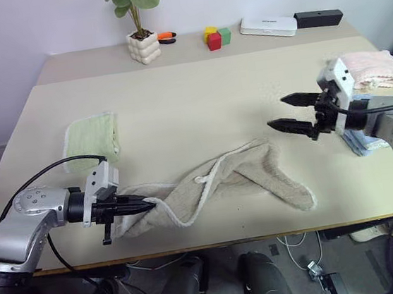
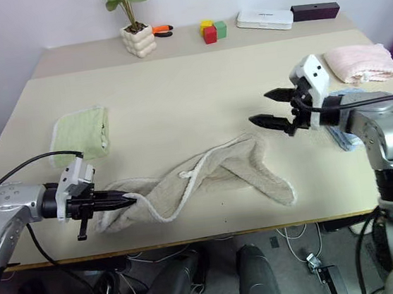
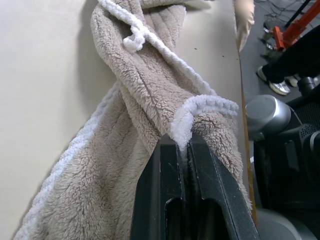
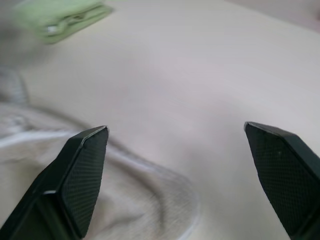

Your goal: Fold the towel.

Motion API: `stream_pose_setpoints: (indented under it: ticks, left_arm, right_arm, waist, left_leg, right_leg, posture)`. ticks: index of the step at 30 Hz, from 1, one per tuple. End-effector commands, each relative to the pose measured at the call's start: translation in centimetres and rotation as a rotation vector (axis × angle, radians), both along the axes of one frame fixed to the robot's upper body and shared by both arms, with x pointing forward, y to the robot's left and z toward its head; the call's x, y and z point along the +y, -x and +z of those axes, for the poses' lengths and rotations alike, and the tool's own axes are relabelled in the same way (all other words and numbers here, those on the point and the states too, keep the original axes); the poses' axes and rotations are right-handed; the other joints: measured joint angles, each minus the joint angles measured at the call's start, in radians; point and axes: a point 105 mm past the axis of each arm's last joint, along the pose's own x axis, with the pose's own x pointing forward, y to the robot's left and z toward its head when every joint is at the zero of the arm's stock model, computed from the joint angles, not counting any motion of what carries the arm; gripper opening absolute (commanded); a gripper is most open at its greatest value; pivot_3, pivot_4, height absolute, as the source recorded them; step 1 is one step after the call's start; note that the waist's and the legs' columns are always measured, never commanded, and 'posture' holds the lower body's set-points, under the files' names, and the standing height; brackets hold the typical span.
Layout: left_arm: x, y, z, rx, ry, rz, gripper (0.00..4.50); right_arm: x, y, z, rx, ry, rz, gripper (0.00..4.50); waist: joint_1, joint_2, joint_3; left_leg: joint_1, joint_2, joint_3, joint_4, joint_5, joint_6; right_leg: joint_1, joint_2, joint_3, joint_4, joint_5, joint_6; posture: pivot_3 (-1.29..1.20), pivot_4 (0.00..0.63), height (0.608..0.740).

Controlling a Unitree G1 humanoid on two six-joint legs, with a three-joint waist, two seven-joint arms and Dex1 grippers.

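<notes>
Towel [image 1: 215, 187] lies twisted and rumpled along the near edge of the desk [image 1: 198, 97], running from near left toward centre right. Left gripper [image 1: 146, 203] is pressed together on the towel's near-left corner, pinching its whitish trim. Right gripper [image 1: 283, 113] hangs above the desk beyond the towel's right end, fingers spread wide, holding nothing. Farther left lies a green folded cloth [image 1: 93, 139]; far right, a pink folded cloth [image 1: 372, 69].
</notes>
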Motion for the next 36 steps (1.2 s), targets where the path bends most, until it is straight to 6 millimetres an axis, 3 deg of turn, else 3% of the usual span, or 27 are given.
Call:
stream_pose_setpoints:
  ticks: [1, 7, 17, 20, 27, 32, 36]
  left_arm:
    - [-0.2, 0.0, 0.7, -0.035, 0.008, -0.014, 0.00]
    - [-0.3, 0.0, 0.7, -0.031, 0.011, -0.008, 0.00]
    - [-0.5, 0.1, 0.7, -0.039, 0.016, 0.001, 0.00]
    - [-0.6, 0.1, 0.8, -0.042, 0.015, 0.000, 0.00]
    - [-0.5, 0.0, 0.8, -0.044, 0.013, 0.003, 0.00]
    - [-0.2, -1.1, 1.3, -0.110, 0.030, 0.054, 0.00]
    - [1.3, -6.2, 3.9, -0.280, 0.145, 0.280, 0.00]
  right_arm:
    - [0.3, -1.2, -0.1, -0.032, 0.060, -0.058, 4.41]
    - [1.7, -0.8, -3.0, 0.061, 0.114, 0.002, 4.41]
    - [1.2, -0.6, -6.6, 0.180, 0.240, -0.001, 4.41]
    - [1.2, -0.8, -7.0, 0.203, 0.232, -0.014, 3.60]
    - [1.6, -0.9, -7.5, 0.238, 0.194, -0.019, 0.12]
    - [1.1, -2.2, -5.6, 0.127, 0.155, -0.082, 0.05]
    - [-0.4, -3.4, -2.6, 0.006, 0.076, -0.161, 0.05]
  waist:
    - [0.004, 0.000, 0.000]
    - [0.003, 0.000, 0.000]
    - [0.003, 0.000, 0.000]
    - [0.001, 0.000, 0.000]
    - [0.002, -0.001, -0.001]
    - [0.002, -0.001, -0.001]
    - [0.011, -0.001, 0.000]
  left_leg:
    - [0.000, 0.000, 0.000, 0.000, 0.000, 0.000]
    - [0.000, 0.000, 0.000, 0.000, 0.000, 0.000]
    - [0.000, 0.000, 0.000, 0.001, 0.000, 0.000]
    - [0.000, 0.000, 0.000, 0.000, 0.000, 0.000]
    - [0.001, 0.000, 0.000, 0.001, 0.000, 0.000]
    - [0.002, 0.000, 0.000, 0.002, 0.000, 0.000]
    - [0.001, 0.000, -0.001, 0.002, 0.001, -0.002]
  right_leg:
    - [0.000, 0.000, 0.000, 0.000, 0.000, 0.000]
    - [0.000, 0.001, 0.000, 0.000, 0.001, 0.002]
    - [0.000, 0.001, 0.000, 0.000, 0.002, 0.002]
    - [0.000, 0.001, 0.000, 0.000, 0.002, 0.002]
    - [0.000, 0.001, 0.000, 0.000, 0.002, 0.002]
    - [0.000, 0.002, 0.000, 0.000, 0.003, 0.002]
    - [0.000, 0.002, 0.000, 0.001, 0.004, 0.003]
  posture:
    - [0.00, 0.150, 0.740]
    - [0.00, 0.150, 0.740]
    - [0.00, 0.150, 0.740]
    - [0.00, 0.150, 0.740]
    - [0.00, 0.150, 0.740]
    - [0.00, 0.150, 0.740]
    - [0.00, 0.150, 0.740]
